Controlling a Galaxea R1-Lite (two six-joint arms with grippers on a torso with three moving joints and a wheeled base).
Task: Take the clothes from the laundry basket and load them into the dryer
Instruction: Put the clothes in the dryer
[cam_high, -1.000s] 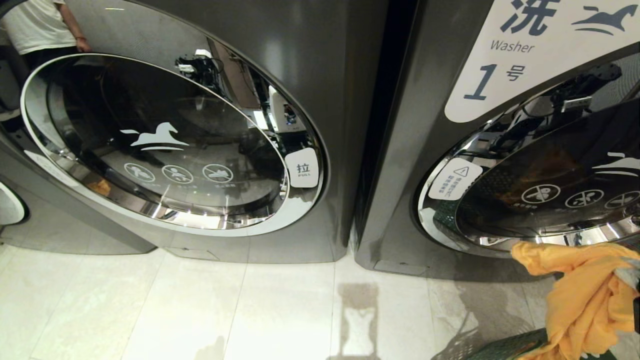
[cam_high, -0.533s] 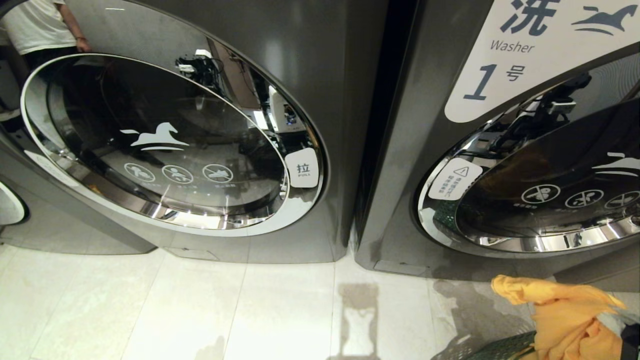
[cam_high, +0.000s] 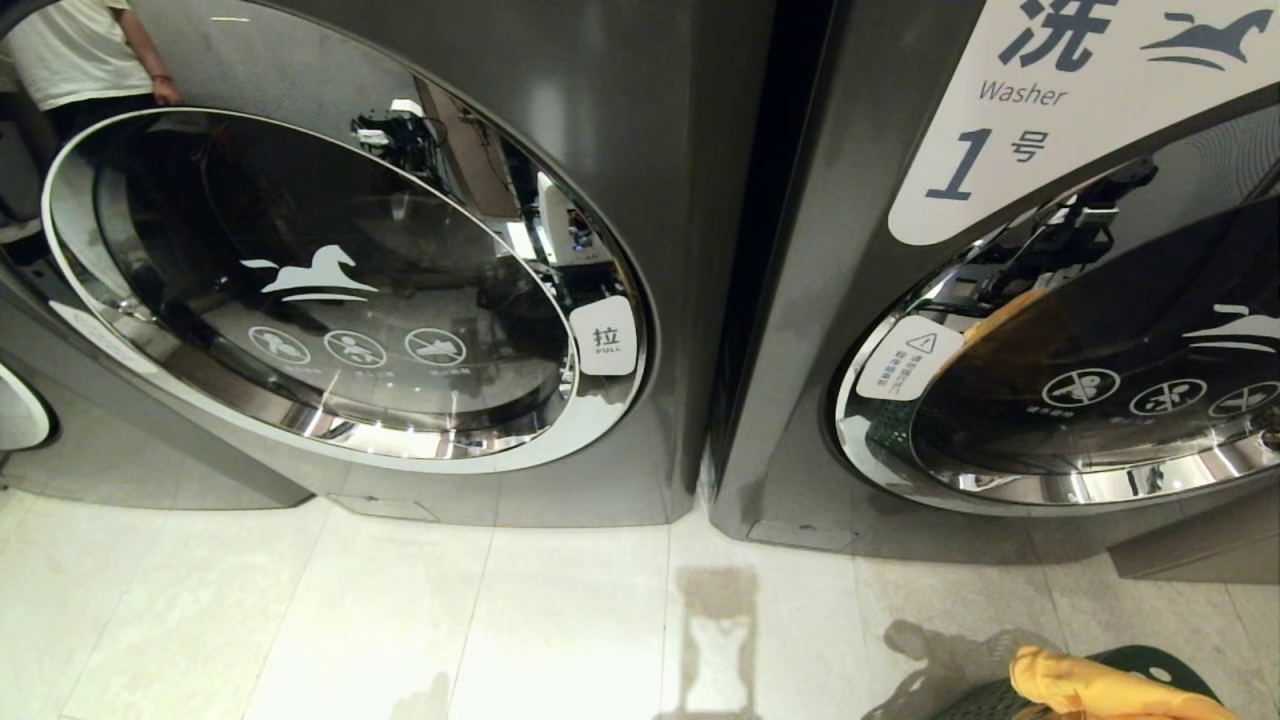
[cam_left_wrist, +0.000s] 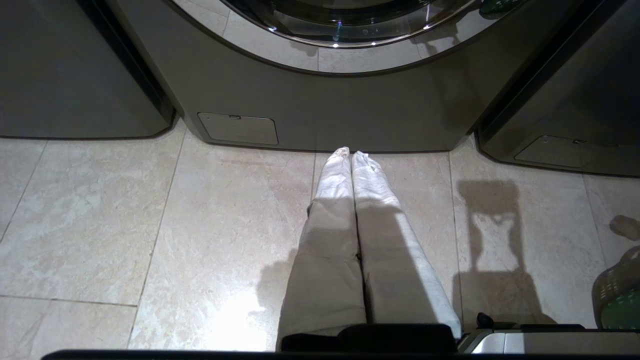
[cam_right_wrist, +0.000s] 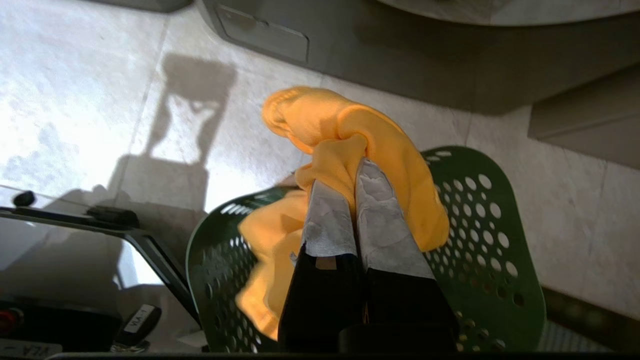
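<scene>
Orange cloth (cam_right_wrist: 350, 150) is pinched in right gripper (cam_right_wrist: 357, 172) fingers above green basket (cam_right_wrist: 480, 220); left gripper (cam_left_wrist: 352, 156) fingers closed, empty, over floor.

In the head view only a corner of the yellow garment (cam_high: 1100, 685) and the rim of the green laundry basket (cam_high: 1160, 668) show before the bottom edge cuts them. The right-hand washer door (cam_high: 1100, 390) runs off frame; the person (cam_high: 70, 50) is cropped, perhaps a reflection.
</scene>
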